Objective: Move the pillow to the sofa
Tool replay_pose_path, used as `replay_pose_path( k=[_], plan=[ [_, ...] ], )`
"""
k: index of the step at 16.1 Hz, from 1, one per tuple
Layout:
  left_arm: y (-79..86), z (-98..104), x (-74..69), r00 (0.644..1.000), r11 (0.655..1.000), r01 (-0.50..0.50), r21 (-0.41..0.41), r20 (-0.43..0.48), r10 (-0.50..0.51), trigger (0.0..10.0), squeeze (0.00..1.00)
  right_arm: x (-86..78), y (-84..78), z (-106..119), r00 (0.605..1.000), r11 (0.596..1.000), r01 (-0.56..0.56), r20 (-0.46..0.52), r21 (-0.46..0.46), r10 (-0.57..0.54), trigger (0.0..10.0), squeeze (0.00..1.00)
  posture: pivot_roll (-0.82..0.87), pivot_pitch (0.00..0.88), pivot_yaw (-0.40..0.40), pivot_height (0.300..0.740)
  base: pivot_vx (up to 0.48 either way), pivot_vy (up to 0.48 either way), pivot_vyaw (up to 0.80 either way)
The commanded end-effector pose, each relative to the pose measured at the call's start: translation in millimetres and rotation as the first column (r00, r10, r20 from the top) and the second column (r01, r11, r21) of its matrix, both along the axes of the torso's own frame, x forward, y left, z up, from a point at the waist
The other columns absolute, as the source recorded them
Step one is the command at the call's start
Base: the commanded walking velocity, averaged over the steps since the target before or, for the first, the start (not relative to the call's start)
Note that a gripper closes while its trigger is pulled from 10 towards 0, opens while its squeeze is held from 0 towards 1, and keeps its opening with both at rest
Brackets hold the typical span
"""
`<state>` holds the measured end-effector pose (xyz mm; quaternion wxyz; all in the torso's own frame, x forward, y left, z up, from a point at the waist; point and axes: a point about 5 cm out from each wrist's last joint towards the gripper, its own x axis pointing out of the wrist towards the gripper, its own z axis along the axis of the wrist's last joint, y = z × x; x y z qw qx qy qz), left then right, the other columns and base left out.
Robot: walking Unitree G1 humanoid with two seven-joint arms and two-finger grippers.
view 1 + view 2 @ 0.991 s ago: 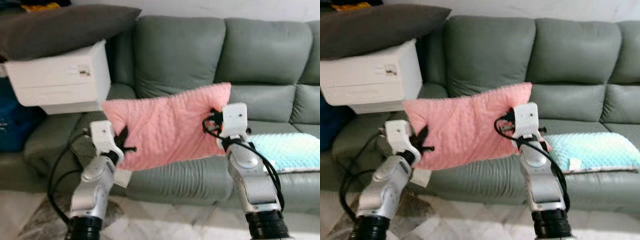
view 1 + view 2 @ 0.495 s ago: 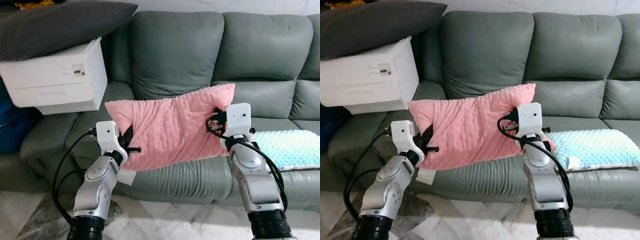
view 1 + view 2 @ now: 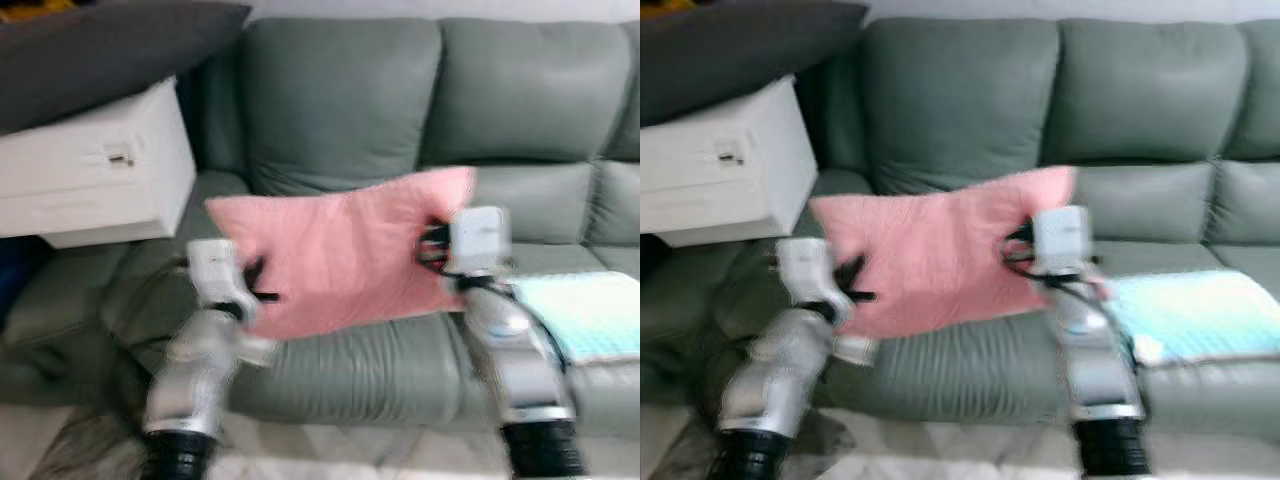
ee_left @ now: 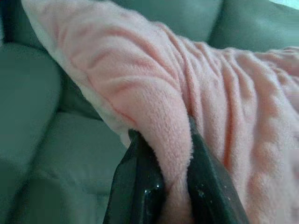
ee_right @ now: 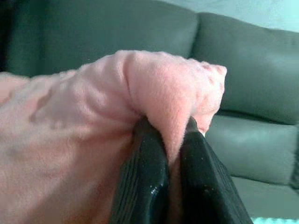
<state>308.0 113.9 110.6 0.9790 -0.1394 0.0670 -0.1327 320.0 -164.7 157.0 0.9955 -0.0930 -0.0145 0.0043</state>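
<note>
A pink pillow (image 3: 340, 255) is pinched at each end by the left gripper (image 4: 175, 179) and right gripper (image 5: 173, 161), above a green sofa (image 3: 400, 100); a box label (image 3: 118, 157) is unreadable.

Pink pillows: you have one pink pillow (image 3: 340, 255), held in the air.
Other pillows: you can count two, one dark grey pillow (image 3: 100, 55) and one light blue pillow (image 3: 585, 315).
White boxes: one white box (image 3: 90, 165).
Sofas: one green sofa (image 3: 520, 100).
Grippers: two, the left gripper (image 3: 250, 290) and the right gripper (image 3: 432, 245).
</note>
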Motion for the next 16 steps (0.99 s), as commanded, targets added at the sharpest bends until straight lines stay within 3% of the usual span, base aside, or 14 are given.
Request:
replay_pose_path(
  k=[1,9,12,16],
  plan=[
    [9.0,6.5,2.1,0.999,1.0,-0.015,0.014,0.029,0.015,10.0,0.0,1.0,12.0,10.2,0.998,0.999,-0.035,0.045,0.014,0.034,10.0,0.0,-0.06,0.0,-0.008,0.74,0.409,0.0,0.0],
    [10.6,6.5,2.6,0.999,0.999,-0.025,0.02,0.029,0.025,10.0,0.0,0.8,12.5,8.6,0.999,0.999,-0.036,0.04,0.02,0.036,10.0,0.0,-0.05,0.0,-0.004,0.74,0.379,0.0,0.0],
    [16.8,5.1,5.5,0.998,0.998,-0.056,0.039,0.031,0.055,10.0,0.0,0.4,12.7,2.9,0.999,0.998,-0.042,0.017,0.036,0.041,10.0,0.0,-0.05,0.0,-0.004,0.74,0.0,0.0,0.0],
    [31.9,-15.2,14.3,0.998,0.988,-0.061,0.142,-0.017,0.064,10.0,0.0,-2.5,5.1,-21.7,0.995,0.993,-0.004,-0.095,0.119,0.015,10.0,0.0,-0.05,0.0,0.004,0.74,0.0,0.0,0.0]
  ],
)
